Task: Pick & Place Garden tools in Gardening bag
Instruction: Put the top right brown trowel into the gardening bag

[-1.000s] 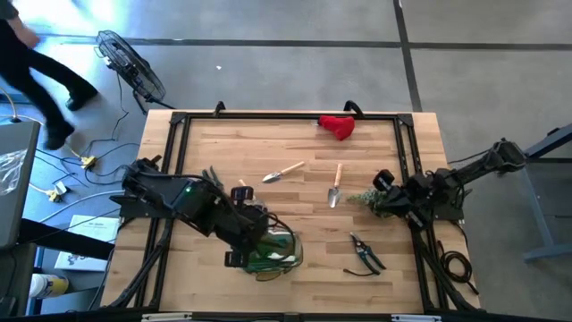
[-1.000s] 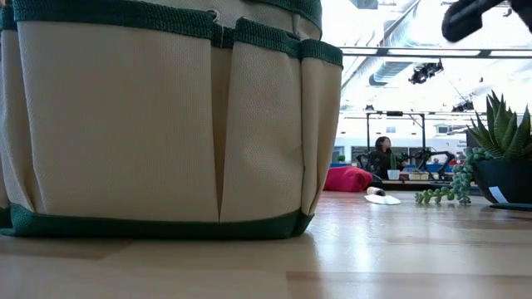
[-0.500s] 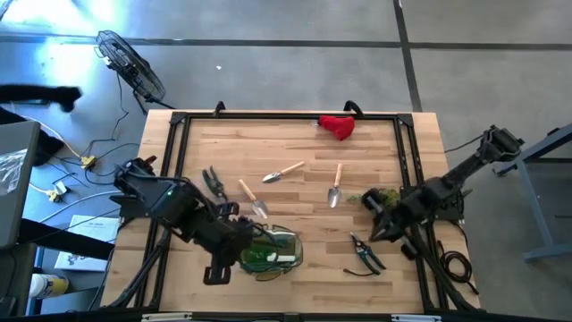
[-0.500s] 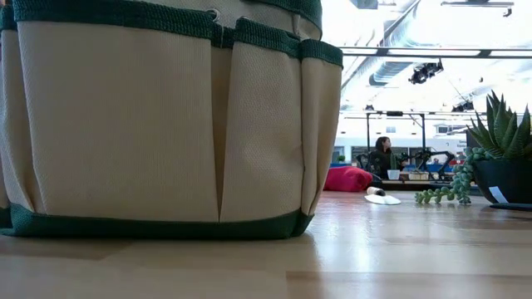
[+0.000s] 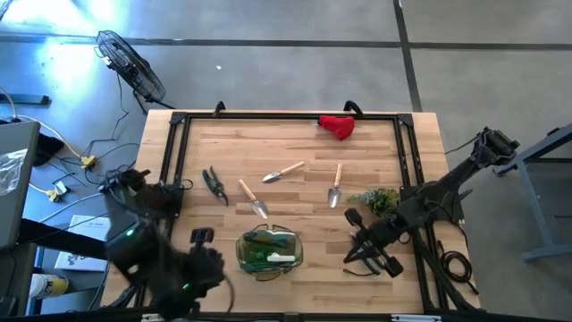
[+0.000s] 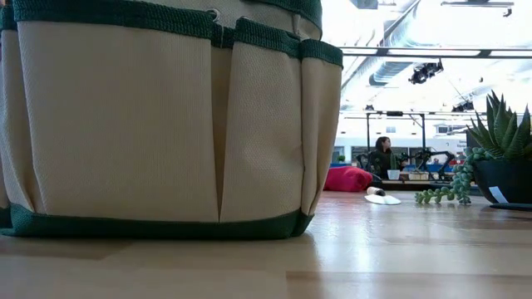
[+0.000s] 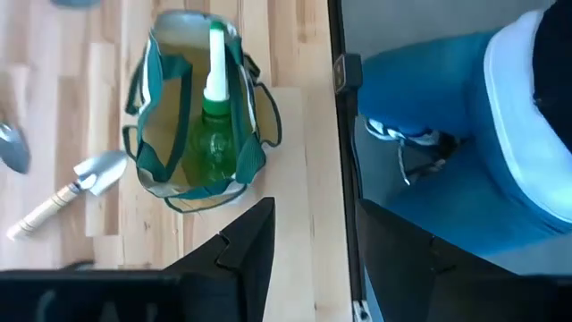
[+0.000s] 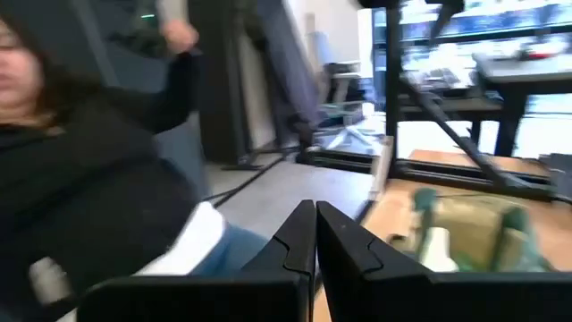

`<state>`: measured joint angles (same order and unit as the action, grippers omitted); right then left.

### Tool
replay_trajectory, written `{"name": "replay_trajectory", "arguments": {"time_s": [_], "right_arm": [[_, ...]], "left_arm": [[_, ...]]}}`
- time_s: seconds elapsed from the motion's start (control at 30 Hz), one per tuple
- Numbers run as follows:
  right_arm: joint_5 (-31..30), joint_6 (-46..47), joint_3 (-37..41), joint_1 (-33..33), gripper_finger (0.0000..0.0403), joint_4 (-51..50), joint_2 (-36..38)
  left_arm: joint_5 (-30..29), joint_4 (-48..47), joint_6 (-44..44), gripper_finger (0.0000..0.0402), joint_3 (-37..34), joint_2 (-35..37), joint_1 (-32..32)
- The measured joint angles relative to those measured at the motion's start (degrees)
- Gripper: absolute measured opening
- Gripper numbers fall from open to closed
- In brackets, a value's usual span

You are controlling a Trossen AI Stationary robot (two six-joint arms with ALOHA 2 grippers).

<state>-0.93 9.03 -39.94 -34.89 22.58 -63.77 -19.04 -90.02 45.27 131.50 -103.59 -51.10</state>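
The gardening bag [image 5: 266,252] stands near the table's near edge, with a green-and-white bottle [image 7: 209,107] lying inside it. My left gripper [image 5: 201,237] is open and empty, left of the bag. My right gripper [image 5: 350,217] is shut and empty; it points level toward the bag, above black shears [image 5: 360,260] that lie flat. A second pair of black shears [image 5: 214,183], three wooden-handled trowels [image 5: 284,172] [image 5: 336,186] [image 5: 252,199] and the red bundle [image 5: 338,126] lie flat on the table. In the low view the bag [image 6: 158,116] fills the left.
A potted leafy plant [image 5: 380,199] stands just behind my right gripper, by the right rail. A black frame [image 5: 268,114] runs round the table. A person in a dark top [image 8: 80,179] and blue trousers [image 7: 429,107] is close to the table's near edge.
My left gripper has drawn back from over the bag toward the table's near left corner, uncovering one trowel and the left shears. My right gripper has gone from beside the plant toward the near edge, to above the right shears, and has turned toward the bag.
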Motion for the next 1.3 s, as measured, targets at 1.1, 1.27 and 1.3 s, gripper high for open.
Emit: {"name": "replay_trajectory", "arguments": {"time_s": [1.1, 1.27, 1.3], "right_arm": [[-7.79, -8.39, 0.0, -5.2, 0.0231, 3.63, -0.2], [-14.69, -7.79, 0.0, -3.6, 0.0231, 2.85, -0.21], [-14.97, -7.57, 0.0, -2.65, 0.0231, 3.01, -0.22]], "left_arm": [[-8.62, 0.44, 10.72, 0.0152, -8.63, -0.24, -6.68], [-8.65, 0.42, 10.63, 0.0152, -8.63, -0.24, -6.68], [-8.86, 0.39, 10.58, 0.0152, -8.63, -0.24, -6.68]]}}
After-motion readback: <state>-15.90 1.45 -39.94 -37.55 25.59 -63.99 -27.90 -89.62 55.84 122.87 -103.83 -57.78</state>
